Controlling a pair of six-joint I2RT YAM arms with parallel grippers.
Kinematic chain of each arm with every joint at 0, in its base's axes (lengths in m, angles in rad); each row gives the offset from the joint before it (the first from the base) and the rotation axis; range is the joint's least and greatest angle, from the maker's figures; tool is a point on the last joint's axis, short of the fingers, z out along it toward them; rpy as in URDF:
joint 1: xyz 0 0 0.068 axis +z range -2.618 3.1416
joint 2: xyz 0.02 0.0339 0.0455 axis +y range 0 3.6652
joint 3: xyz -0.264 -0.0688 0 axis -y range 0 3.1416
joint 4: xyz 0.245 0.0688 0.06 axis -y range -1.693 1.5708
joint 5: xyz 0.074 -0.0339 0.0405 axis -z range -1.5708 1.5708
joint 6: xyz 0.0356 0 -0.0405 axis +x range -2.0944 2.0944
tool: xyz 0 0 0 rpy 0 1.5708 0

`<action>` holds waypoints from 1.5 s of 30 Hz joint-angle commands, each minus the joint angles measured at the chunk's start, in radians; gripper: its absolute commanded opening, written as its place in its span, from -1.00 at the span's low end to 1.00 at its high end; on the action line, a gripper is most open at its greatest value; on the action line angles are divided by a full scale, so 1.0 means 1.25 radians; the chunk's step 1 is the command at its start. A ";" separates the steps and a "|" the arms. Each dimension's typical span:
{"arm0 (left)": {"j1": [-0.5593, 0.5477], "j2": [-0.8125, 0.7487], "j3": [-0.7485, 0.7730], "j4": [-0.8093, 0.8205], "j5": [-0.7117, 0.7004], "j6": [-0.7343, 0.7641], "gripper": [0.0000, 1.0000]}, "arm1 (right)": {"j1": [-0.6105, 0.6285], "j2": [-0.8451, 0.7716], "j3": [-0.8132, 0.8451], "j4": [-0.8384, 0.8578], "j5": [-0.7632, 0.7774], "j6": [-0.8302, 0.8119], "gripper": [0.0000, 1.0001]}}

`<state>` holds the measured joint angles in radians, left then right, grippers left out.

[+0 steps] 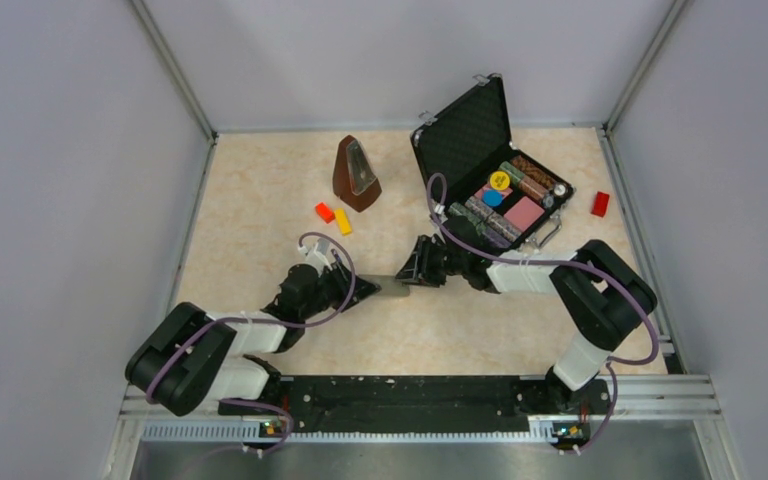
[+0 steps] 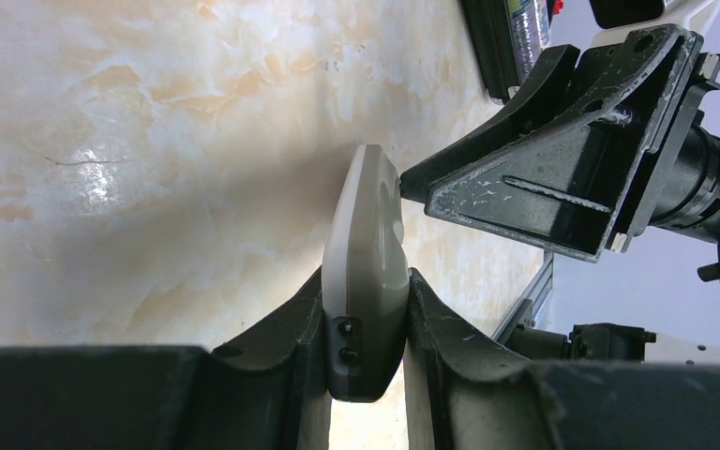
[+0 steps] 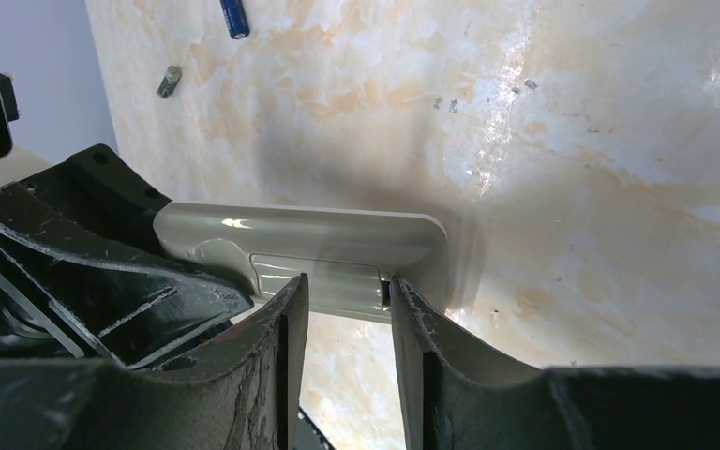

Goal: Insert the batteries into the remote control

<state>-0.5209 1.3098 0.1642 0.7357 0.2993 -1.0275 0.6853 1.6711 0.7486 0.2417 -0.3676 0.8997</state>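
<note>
With the left claw [image 2: 366, 281] clamped tight on the remote control [image 2: 366, 225] and the batteries [image 3: 233, 17] lying at 11 o'clock from it in the right wrist view, the right claw [image 3: 347, 286], fingers a little apart on the back lid [image 3: 314, 272], should push the lid slowly and straight.

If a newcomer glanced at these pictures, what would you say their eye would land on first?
Probably the two arms meeting mid-table: the left claw clamps one end of the remote control, while the right claw, fingers parted, reaches its other end. Next would be the open black case of colourful items towards the far right of the table, and the brown pyramid-shaped object to its left.
</note>
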 commanded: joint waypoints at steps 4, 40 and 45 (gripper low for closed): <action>-0.002 0.048 -0.009 -0.177 -0.014 0.081 -1.00 | 0.010 0.008 0.031 0.012 0.012 -0.026 -0.24; 0.005 0.098 0.018 -0.169 0.035 0.095 -1.00 | -0.004 0.102 -0.034 0.144 -0.136 0.002 -0.20; 0.005 0.112 0.021 -0.156 0.041 0.091 -1.00 | -0.010 0.128 -0.061 0.269 -0.210 0.036 -0.20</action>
<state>-0.4847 1.3800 0.2024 0.7357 0.3237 -1.0267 0.6350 1.7489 0.7071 0.4507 -0.5159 0.9028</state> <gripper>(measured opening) 0.331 0.398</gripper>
